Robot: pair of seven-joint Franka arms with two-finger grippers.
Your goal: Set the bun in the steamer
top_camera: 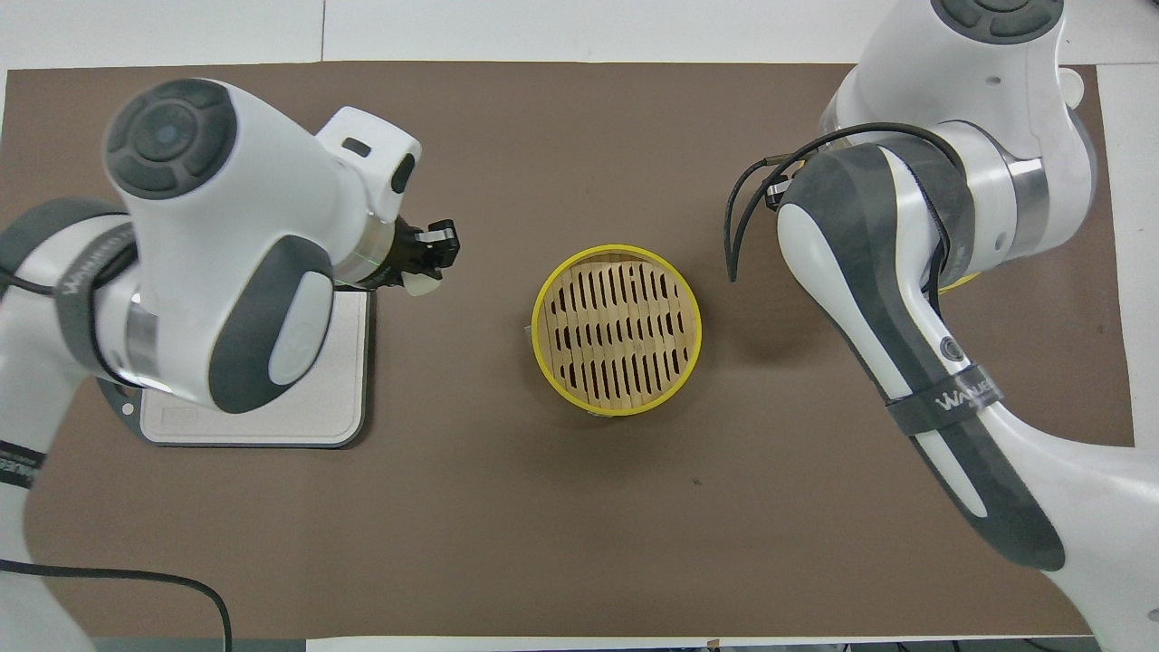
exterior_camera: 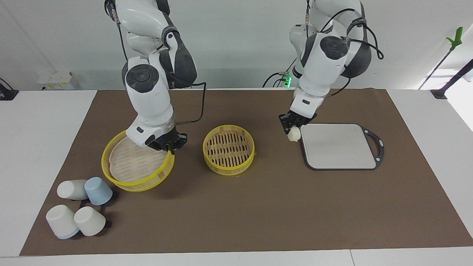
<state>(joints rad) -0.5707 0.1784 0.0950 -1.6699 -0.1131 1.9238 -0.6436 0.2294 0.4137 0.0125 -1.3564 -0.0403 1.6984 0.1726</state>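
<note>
The steamer [exterior_camera: 228,147] [top_camera: 617,330] stands uncovered at the middle of the mat, its slatted bottom bare. My left gripper [exterior_camera: 292,127] [top_camera: 435,254] is shut on the cream-white bun [exterior_camera: 293,134] [top_camera: 420,286]. It hangs over the mat just off the grey board's edge, on the side toward the steamer. My right gripper [exterior_camera: 169,147] is shut on the rim of the yellow-rimmed lid [exterior_camera: 131,162]. It holds the lid tilted over the mat between the steamer and the cups. In the overhead view the right arm hides that gripper and nearly all of the lid.
The flat grey board [exterior_camera: 338,146] [top_camera: 263,417] with a black handle lies toward the left arm's end. Several white and pale blue cups [exterior_camera: 79,207] lie on a black rack at the right arm's end, farther from the robots than the lid.
</note>
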